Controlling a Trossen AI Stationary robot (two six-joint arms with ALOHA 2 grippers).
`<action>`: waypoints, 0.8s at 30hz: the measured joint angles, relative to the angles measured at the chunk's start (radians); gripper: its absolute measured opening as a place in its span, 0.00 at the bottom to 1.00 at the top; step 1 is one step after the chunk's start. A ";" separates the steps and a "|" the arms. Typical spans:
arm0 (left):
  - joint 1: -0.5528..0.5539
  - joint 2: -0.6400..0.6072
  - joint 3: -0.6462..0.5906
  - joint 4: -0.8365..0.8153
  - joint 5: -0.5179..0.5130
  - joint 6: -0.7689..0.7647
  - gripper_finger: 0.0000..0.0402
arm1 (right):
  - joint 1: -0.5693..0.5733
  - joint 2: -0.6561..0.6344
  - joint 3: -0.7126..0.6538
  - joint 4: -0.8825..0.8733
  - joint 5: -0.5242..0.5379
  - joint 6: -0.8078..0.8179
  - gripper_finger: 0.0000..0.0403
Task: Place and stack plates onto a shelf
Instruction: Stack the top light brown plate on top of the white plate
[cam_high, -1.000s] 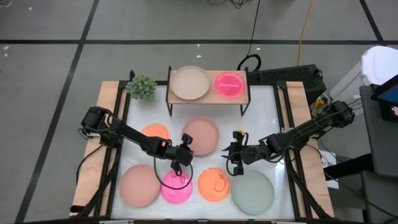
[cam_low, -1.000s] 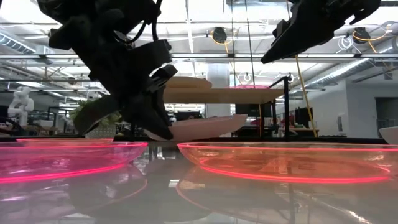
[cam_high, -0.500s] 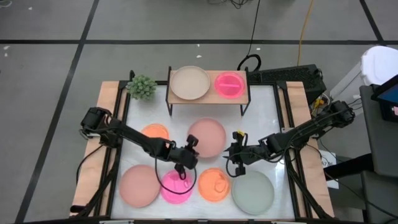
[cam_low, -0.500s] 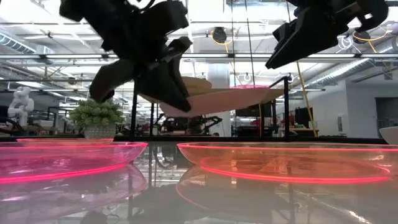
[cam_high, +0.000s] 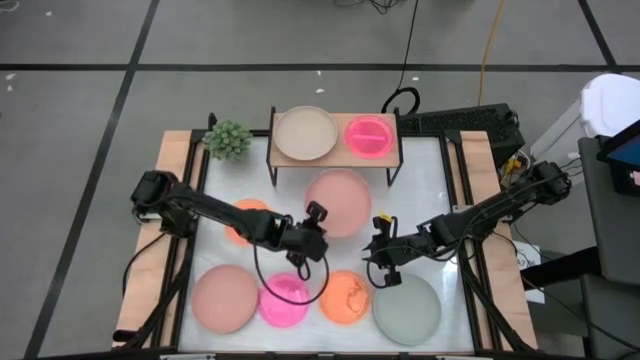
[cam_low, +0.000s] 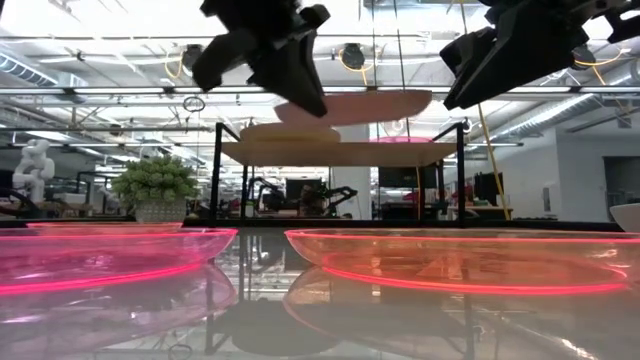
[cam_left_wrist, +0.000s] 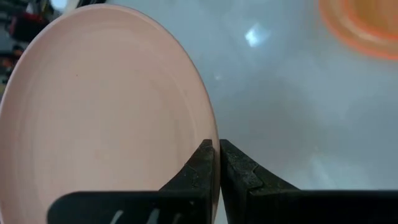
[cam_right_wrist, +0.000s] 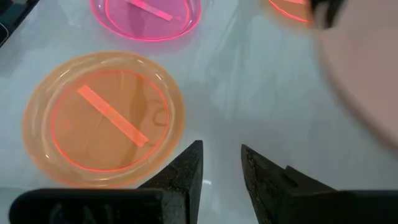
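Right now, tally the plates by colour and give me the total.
Dusty pink: 2, one held up by the left gripper at, one on the table
Beige: 1, on the shelf
Grey-green: 1
Magenta: 2
Orange: 2
Total: 8 plates

Apart from large black letters on a white paper at the right of the table, no legible text, label, brand, number or sign found in any view: none on the plates, the shelf, the worktop, the arms or the room behind.
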 joint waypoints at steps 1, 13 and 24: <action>0.010 0.000 0.019 -0.026 -0.002 0.000 0.03 | 0.000 0.000 0.000 0.000 0.000 -0.002 0.23; 0.103 -0.005 0.131 -0.222 -0.088 -0.009 0.03 | 0.000 0.000 0.000 0.000 0.001 -0.020 0.23; 0.201 -0.140 0.132 -0.260 -0.119 0.003 0.05 | -0.002 0.000 0.000 0.010 0.005 -0.025 0.23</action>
